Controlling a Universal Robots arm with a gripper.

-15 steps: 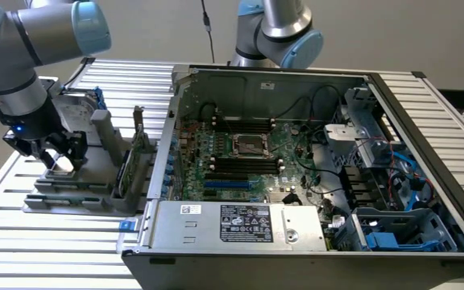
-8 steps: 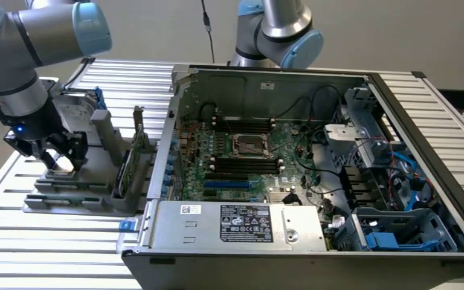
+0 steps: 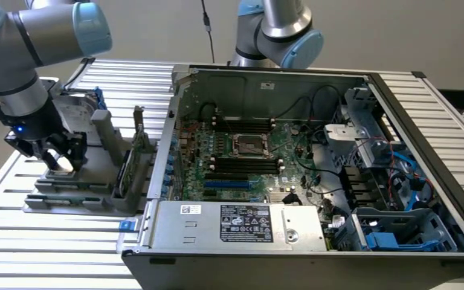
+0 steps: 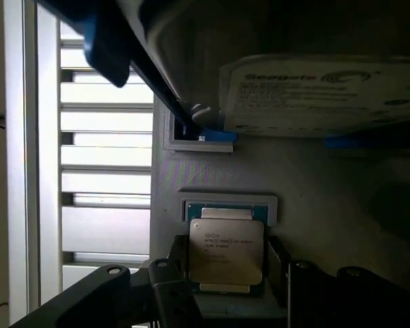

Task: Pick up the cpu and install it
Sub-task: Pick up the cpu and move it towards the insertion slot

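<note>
Pincer (image 3: pixel 58 162) open wide — straddling flat square cpu (image 4: pixel 225 249), dull silver metal lid, seated in grey holder (image 4: pixel 229 203)

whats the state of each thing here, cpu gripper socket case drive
cpu, lying flat in the fixture, not lifted
gripper, poised low over the cpu
cpu socket, empty, nothing installed
computer case, side open
hard drive, parked on the fixture, untouched
</note>
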